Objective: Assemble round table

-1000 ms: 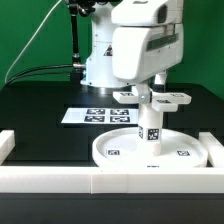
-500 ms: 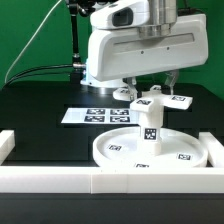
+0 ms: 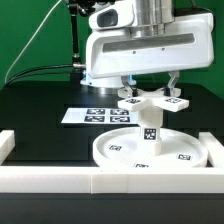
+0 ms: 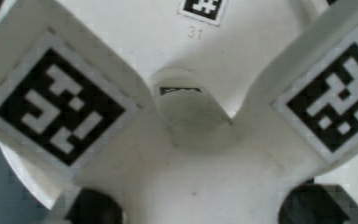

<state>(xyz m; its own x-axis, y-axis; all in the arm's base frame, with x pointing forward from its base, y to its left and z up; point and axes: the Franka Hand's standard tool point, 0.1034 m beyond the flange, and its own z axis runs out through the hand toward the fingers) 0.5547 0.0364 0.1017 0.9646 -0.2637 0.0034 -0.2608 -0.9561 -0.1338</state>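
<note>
Since the earlier frames the pincer (image 3: pixel 148 88) has been turning the cross (image 3: pixel 150 100) atop the leg (image 3: pixel 149 128), which is standing upright on the disc (image 3: pixel 115 150); its fingers are hanging on either side of the cross, but grip cannot be told. The disc is lying on a black tabletop (image 3: pixel 40 105) against a white rail (image 3: pixel 60 180), with the marker board (image 3: pixel 92 116) behind and a green backdrop (image 3: pixel 25 30) beyond.

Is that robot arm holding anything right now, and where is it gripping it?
It looks so: the pincer seems to grip the white cross piece at its middle, on top of the short leg. The exact contact is hidden.
</note>
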